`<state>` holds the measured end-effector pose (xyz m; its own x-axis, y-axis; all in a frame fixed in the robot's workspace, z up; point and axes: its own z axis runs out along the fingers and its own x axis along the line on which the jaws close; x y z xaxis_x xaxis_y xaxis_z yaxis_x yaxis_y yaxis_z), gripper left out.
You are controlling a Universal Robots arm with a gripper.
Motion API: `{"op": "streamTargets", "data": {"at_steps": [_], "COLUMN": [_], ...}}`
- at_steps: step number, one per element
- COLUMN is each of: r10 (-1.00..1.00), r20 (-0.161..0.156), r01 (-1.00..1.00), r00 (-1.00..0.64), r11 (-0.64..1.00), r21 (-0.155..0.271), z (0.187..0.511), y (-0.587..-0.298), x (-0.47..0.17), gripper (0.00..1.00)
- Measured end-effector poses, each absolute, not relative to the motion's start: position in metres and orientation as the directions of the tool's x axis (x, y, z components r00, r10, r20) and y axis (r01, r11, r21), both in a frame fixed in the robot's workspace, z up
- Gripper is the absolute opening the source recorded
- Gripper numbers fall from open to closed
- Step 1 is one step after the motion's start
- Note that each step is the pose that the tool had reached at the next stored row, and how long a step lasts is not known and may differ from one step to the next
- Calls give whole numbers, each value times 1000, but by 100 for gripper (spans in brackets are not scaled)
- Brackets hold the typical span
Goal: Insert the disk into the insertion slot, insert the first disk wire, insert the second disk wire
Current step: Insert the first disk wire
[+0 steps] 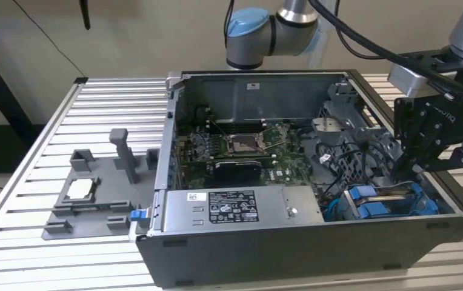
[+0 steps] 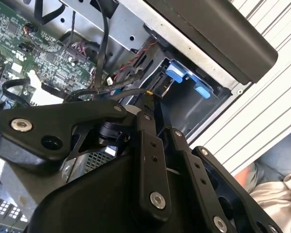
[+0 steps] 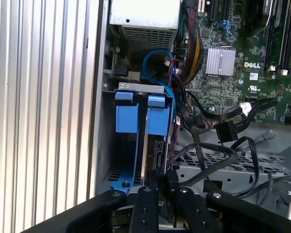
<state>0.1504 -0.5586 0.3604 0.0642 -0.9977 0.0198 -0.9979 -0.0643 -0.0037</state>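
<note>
Blue-framed, the disk (image 3: 157,121) stands edge-on in the drive bay (image 3: 105,145) just ahead of the gripper (image 3: 160,183), whose jaws look drawn shut, so plugging a wire into it seems the step in hand, and any next move calls for clearing the black cables (image 3: 208,148) beside the jaws.

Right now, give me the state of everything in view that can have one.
computer case, on its side, open on top
the disk, seated in the corner bay
hand, down inside the case, beside the disk
black cable connector, loose, unplugged
power supply, mounted in the case
</note>
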Motion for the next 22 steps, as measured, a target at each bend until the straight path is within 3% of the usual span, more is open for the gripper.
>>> {"op": "streamTargets", "data": {"at_steps": [22], "r10": [-999], "r20": [22], "r01": [-999], "r00": [40], "r11": [-40], "r21": [1], "z": [343], "y": [-558], "x": [158], "gripper": [19]}}
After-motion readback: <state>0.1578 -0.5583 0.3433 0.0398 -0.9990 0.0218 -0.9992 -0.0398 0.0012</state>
